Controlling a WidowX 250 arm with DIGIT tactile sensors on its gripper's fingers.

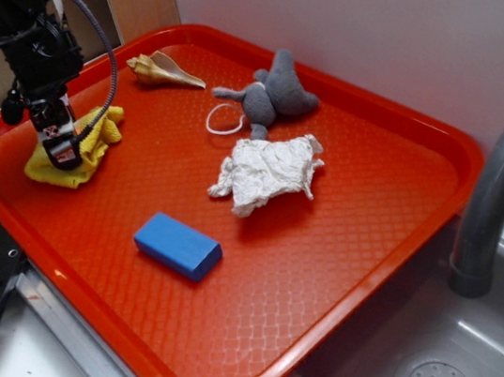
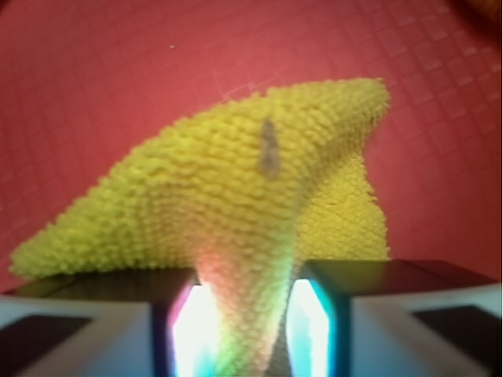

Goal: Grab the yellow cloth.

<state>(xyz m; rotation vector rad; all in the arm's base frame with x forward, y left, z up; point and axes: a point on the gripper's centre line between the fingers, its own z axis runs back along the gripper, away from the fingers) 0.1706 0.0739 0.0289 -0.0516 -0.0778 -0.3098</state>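
Observation:
The yellow cloth lies bunched at the left end of the red tray. My gripper is down on it, fingers shut on a fold. In the wrist view the yellow cloth rises in a peaked ridge with a small grey spot, and a pinched fold of it runs down between the two fingers of the gripper. The glowing pads press it from both sides. Part of the cloth lifts off the tray toward the fingers.
On the tray also lie a blue block, a crumpled white rag, a grey plush toy with a white ring, and a seashell. A sink with a grey faucet stands to the right. A wall runs behind.

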